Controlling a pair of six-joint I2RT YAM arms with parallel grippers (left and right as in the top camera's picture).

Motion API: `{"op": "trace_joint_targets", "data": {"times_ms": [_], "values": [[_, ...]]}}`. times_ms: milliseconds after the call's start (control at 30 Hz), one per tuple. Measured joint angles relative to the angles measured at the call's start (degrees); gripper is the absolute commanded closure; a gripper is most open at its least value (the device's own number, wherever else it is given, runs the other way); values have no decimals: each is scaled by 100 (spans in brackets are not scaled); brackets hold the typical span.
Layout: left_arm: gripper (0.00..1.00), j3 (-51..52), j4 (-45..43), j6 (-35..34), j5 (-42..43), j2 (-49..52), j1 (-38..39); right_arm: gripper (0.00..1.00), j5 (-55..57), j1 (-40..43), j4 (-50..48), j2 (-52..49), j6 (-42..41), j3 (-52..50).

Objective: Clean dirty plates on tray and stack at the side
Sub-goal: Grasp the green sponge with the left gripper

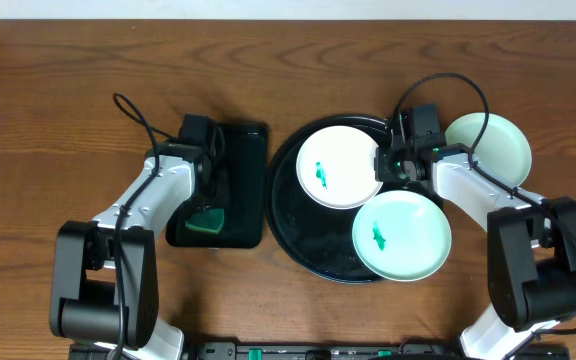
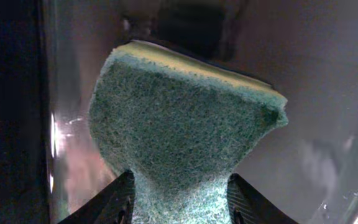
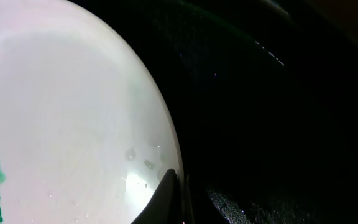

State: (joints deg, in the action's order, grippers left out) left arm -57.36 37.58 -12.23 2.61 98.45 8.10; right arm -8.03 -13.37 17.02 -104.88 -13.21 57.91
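PLATES: upper plate (image 1: 340, 165) and lower plate (image 1: 401, 235), both smeared, on round tray (image 1: 298, 232); third plate (image 1: 493, 145) on worktop (image 1: 48, 120) beside it | HANDLING: stiff, light, glossy, likely slippery and breakable; pinch at rim | LEFT FINGERS (image 2: 107, 205): clamped on soft sponge (image 2: 179, 137) over small tray (image 1: 243, 180) | RIGHT FINGERS (image 3: 169, 193): together at upper plate's rim.

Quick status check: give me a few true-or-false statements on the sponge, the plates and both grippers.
1. The left gripper is pinching the sponge. True.
2. All three plates sit on the round tray. False: the third plate rests on the table, to the tray's right.
3. The white plate and the mint plate on the tray both carry a green smear. True.
4. The right gripper hangs open over the third plate. False: it is shut on the white plate's rim.
5. The third plate shows a green smear. False: none is visible.
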Motion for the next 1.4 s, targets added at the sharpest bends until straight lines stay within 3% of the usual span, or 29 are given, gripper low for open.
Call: {"op": "trace_joint_targets", "data": {"times_ms": [867, 1100, 1400], "values": [[52, -52, 94, 221, 0, -382, 0, 93, 11, 0, 0, 0, 0, 0], [62, -42, 50, 267, 0, -382, 0, 93, 11, 0, -4, 0, 0, 0], [63, -2, 44, 308, 0, -382, 0, 92, 13, 0, -9, 0, 0, 0]]}}
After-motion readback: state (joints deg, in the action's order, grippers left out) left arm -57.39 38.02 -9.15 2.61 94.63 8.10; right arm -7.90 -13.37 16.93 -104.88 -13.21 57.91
